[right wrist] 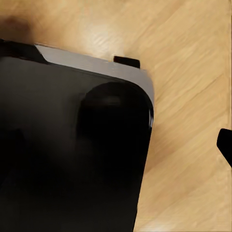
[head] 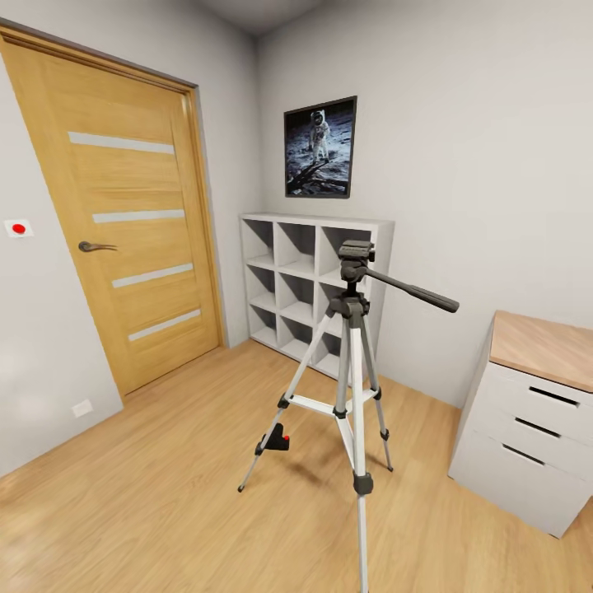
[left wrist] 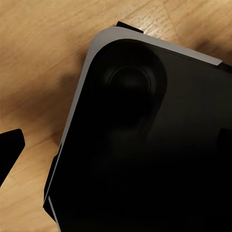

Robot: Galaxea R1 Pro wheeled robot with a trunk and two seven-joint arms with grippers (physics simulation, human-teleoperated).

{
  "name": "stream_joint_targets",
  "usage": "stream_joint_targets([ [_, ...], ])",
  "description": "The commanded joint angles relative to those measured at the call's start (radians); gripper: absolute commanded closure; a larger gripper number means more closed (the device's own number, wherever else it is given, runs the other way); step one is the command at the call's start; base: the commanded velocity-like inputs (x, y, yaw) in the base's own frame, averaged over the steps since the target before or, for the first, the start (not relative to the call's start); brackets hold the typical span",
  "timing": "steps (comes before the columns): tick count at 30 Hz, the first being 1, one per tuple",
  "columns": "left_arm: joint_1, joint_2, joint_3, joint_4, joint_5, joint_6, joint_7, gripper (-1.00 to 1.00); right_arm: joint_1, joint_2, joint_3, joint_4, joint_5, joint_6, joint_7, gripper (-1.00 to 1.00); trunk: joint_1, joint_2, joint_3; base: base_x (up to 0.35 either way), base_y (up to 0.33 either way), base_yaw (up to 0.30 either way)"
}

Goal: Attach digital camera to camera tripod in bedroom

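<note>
Pincer state on either arm unclear, camera tripod (head: 352, 362) on wood floor (head: 165, 494) — white shelf (head: 309, 284) behind

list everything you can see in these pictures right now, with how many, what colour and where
camera tripod: one, silver legs with black joints and a dark grey head, standing on the floor in the middle of the room, pan handle pointing toward the desk
digital camera: one, black with a red spot, on the floor among the tripod's legs
door: one, light wood with pale stripes, shut, at the left
cube shelf: one, white, against the far wall behind the tripod
astronaut picture: one, dark-framed, on the wall above the shelf
desk: one, white drawers under a wooden top, at the right
wall switch: one, white with a red dot, left of the door
floor: light wood
robot base: black with a grey edge, over the floor, in both wrist views
</note>
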Motion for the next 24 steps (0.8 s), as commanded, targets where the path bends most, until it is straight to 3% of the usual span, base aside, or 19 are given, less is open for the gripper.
stream_joint_targets([
  [1,0.0,0.0,0.003,-0.001,0.002,-0.001,0.001,-1.0,0.001,-0.001,0.004,-0.042,0.001,0.002,0.0,-1.0,0.0,0.0,-0.001,0.0,0.0,0.0],
  [4,0.0,0.0,0.003,-0.001,0.002,-0.001,0.001,-1.0,0.0,-0.002,0.005,-0.187,0.0,0.038,0.002,-1.0,0.0,0.0,-0.001,0.0,0.0,0.0],
  [5,0.0,0.0,0.003,-0.002,0.002,-0.001,0.001,-1.0,0.0,-0.002,0.003,-0.302,-0.002,0.099,0.003,-1.0,0.0,0.0,-0.001,0.0,0.0,0.0],
  [8,0.0,0.0,0.003,-0.002,0.002,-0.001,0.001,-1.0,0.0,-0.003,-0.002,-0.493,-0.006,0.254,0.004,-1.0,0.0,0.0,-0.001,0.0,0.0,0.0],
  [13,0.0,-0.001,0.002,-0.002,0.002,-0.001,0.001,-1.0,0.001,-0.016,-0.014,-0.834,-0.015,0.578,0.012,-1.0,0.0,0.0,-0.001,0.0,0.0,0.0],
  [17,0.0,-0.001,0.002,-0.002,0.002,-0.001,0.001,-1.0,0.001,-0.036,-0.043,-1.09,-0.019,0.786,0.03,-1.0,0.0,0.0,-0.001,0.0,0.0,0.0],
  [18,0.0,-0.001,0.001,-0.002,0.002,-0.001,0.001,-1.0,0.001,-0.042,-0.061,-1.196,-0.02,0.856,0.041,-1.0,0.0,0.0,-0.001,0.0,0.0,0.0],
  [24,0.0,-0.002,0.001,-0.002,0.002,-0.001,0.001,-1.0,0.002,-0.053,-0.114,-1.375,-0.022,0.963,0.081,-1.0,0.0,0.0,-0.001,0.0,0.0,0.0],
])
